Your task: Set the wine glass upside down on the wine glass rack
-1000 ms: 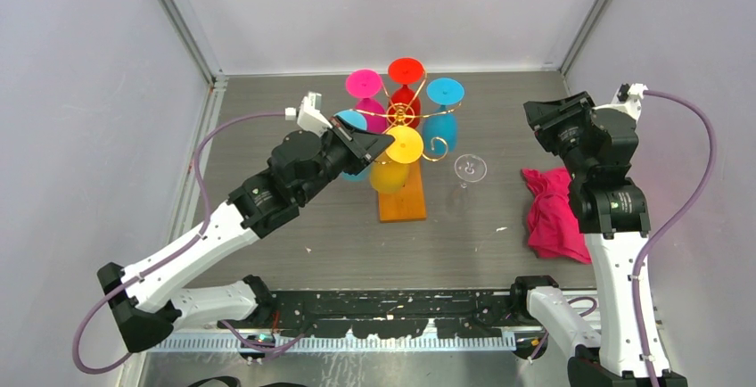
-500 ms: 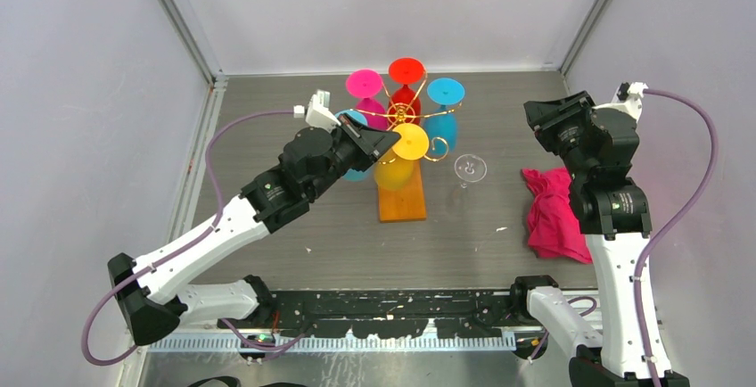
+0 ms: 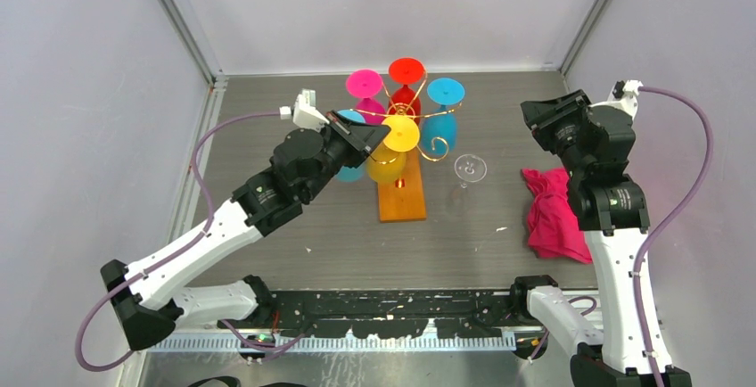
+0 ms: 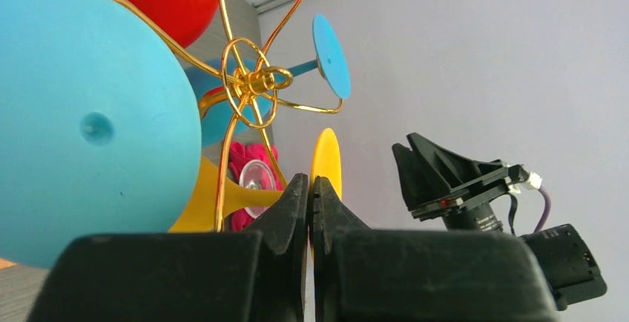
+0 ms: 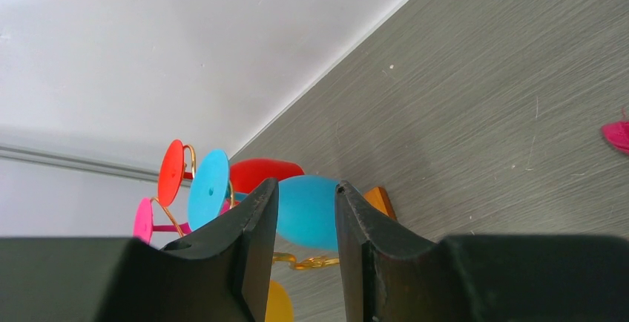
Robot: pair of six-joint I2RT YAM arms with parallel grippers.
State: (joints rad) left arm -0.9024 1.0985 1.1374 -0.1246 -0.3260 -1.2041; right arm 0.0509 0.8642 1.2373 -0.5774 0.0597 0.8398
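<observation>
The wine glass rack (image 3: 412, 118) is a gold wire stand on an orange-brown wooden base (image 3: 403, 200). Pink (image 3: 364, 83), red (image 3: 406, 70) and two blue glasses (image 3: 445, 91) hang on it upside down. My left gripper (image 3: 383, 138) is shut on the foot of a yellow wine glass (image 3: 399, 135), bowl down, beside the central post. In the left wrist view its stem (image 4: 248, 197) crosses a gold arm (image 4: 219, 188), and the jaws (image 4: 309, 181) pinch the foot's edge. My right gripper (image 3: 544, 116) is open and empty, raised at the right.
A clear wine glass (image 3: 470, 169) stands on the table right of the rack. A pink-red cloth (image 3: 554, 214) lies at the right, below my right arm. Walls close in the back and both sides.
My left gripper has carried the yellow glass a little back, closer to the rack's central post. The right arm has barely moved.
</observation>
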